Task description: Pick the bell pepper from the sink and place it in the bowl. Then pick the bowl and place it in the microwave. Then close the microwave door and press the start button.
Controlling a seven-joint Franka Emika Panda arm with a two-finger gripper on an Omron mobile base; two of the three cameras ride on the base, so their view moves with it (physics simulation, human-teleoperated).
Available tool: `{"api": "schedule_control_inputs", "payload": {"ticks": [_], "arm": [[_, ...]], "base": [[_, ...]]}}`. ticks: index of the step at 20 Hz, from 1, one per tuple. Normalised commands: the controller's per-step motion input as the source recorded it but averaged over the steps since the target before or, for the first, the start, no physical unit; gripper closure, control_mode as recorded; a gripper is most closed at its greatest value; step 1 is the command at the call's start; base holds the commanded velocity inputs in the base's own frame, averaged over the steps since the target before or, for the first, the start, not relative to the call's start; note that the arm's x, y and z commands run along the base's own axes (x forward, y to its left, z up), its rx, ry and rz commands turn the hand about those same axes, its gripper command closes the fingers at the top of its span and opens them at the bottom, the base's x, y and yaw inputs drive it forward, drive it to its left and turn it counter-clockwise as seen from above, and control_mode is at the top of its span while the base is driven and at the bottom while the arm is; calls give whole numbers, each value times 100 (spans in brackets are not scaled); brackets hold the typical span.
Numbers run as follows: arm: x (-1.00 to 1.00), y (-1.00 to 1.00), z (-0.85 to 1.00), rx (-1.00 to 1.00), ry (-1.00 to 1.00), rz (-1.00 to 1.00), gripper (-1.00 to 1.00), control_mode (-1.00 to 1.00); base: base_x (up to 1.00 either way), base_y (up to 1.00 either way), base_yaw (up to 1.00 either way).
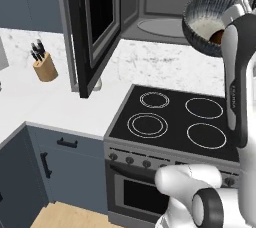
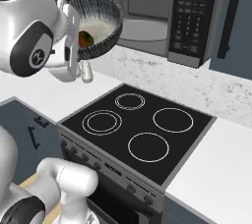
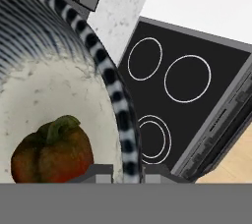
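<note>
As gripper [image 3: 127,173] clamps bowl [image 2: 96,25] rim, bell pepper [image 3: 53,149] inside, microwave [image 1: 165,19] ahead

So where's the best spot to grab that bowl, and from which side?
By its rim wall, as the gripper grips it now: one finger inside, one outside the thin striped edge of the bowl. Come from above the open mouth, at a part of the rim away from the bell pepper, since the round body looks too wide to span.

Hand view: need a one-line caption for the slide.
Gripper clamps the rim of the bowl with the bell pepper inside, carried above the stove.
</note>
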Motion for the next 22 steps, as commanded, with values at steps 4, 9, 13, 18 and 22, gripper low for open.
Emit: {"api": "schedule_control_inputs", "payload": {"ticks": [4, 9, 13, 18, 22], "arm": [[67, 0, 0, -2, -3, 0, 100, -100], [59, 0, 0, 0, -4, 0, 100, -100], [54, 0, 0, 0, 0, 0, 100, -100], [46, -5, -2, 0, 0, 0, 100, -100], [30, -14, -10, 0, 0, 0, 100, -100]], "base": [[0, 0, 0], [0, 0, 0], [0, 0, 0], [0, 0, 0], [0, 0, 0]]}}
